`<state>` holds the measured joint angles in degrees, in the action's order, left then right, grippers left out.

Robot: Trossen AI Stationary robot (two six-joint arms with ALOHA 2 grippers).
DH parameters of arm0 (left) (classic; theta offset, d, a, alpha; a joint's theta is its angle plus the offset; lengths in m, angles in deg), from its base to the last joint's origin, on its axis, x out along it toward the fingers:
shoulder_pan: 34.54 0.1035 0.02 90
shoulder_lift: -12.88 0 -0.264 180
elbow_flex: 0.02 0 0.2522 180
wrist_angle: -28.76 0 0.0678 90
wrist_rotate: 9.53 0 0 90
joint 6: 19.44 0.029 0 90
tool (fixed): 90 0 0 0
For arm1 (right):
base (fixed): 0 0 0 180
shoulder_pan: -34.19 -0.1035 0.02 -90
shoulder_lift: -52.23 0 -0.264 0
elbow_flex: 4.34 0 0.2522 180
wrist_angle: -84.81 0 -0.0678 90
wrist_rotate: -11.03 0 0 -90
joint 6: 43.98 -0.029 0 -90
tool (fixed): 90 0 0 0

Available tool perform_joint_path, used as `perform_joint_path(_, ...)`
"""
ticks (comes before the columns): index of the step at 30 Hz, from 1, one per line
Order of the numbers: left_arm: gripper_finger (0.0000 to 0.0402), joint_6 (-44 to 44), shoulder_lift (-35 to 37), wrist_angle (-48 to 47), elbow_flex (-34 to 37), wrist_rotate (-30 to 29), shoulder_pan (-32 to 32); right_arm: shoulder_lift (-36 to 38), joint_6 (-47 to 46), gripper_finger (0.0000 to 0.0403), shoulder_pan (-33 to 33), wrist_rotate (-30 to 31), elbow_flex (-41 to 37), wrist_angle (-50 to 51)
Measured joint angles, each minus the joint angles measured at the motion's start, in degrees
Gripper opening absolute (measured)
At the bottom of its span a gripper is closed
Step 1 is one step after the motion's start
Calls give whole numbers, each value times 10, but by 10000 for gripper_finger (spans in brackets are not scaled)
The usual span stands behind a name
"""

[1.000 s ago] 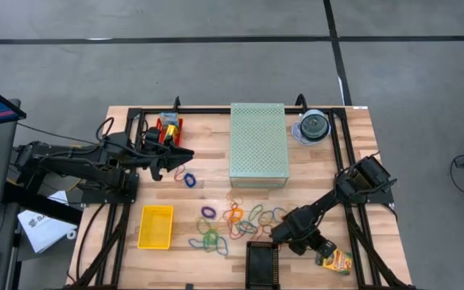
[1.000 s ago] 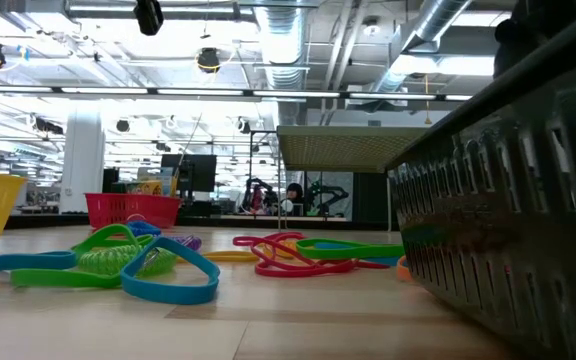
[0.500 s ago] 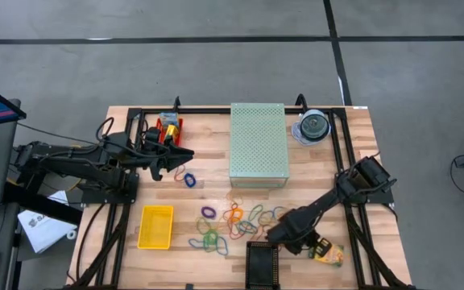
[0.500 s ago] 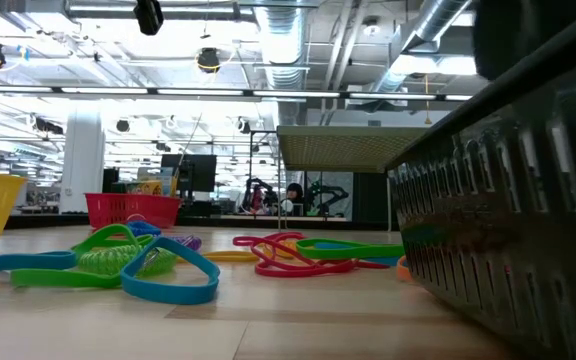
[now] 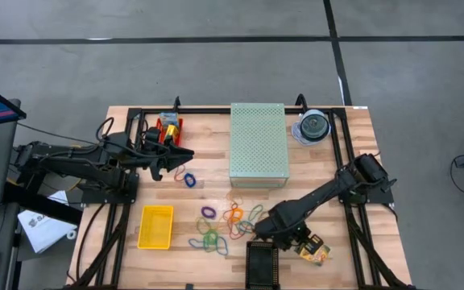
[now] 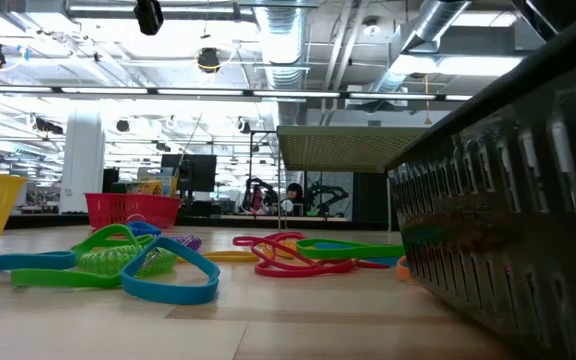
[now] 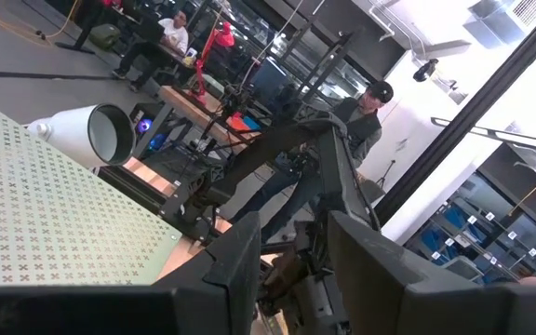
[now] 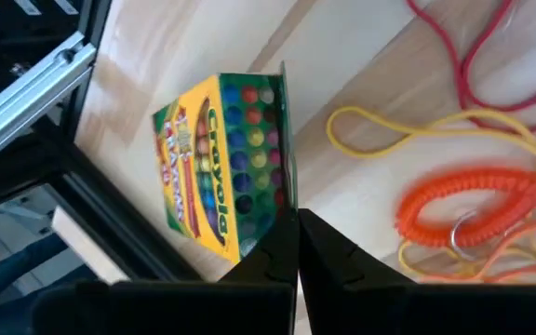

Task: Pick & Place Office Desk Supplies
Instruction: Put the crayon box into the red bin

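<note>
Wooden table (image 5: pixel 312 169) first, with a big pale green box with little holes (image 5: pixel 257 143) standing at its far middle. Near the front edge sits a black mesh bin (image 5: pixel 263 263), and a pile of thin rubber-band loops in many colours (image 5: pixel 232 221) lies just behind it.

Over at the front right, the right gripper (image 5: pixel 306 244) holds the small yellow-and-green crayon box (image 8: pixel 221 163) by one thin edge, fingers squeezed tight on it. That box hangs just beside the black bin. A thin-edge hold can slip, so it should go slowly, back and left towards the left gripper, to hand the box over. Far off, the left gripper (image 5: pixel 185 153) waits, fingers apart and holding nothing, near a small blue loop (image 5: pixel 188 178).
</note>
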<state>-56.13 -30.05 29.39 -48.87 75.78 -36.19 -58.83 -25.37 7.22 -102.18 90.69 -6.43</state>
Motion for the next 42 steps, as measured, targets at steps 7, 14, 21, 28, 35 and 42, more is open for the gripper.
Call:
perform_joint_path(7, 122, 0, 0, 0, 0, 0, 0, 27, -22, 0, 15, 18, 31, 9)
perform_joint_path(14, 122, 8, 0, -2, 0, 16, 0, 65, -41, 0, 52, 58, 62, 47)
perform_joint_path(21, 122, 33, 0, -3, 0, 16, 0, 94, -57, 0, 96, 85, 107, 64)
perform_joint_path(28, 122, 79, -3, -41, -38, 21, -15, 96, -81, 0, 133, 84, 182, 59)
perform_joint_path(35, 122, 189, -78, -313, -237, -24, -51, 96, -107, 0, 177, 106, 267, -15)
perform_joint_path(42, 123, 230, -170, -449, -381, -40, -70, 95, -132, 0, 228, 147, 338, -38)
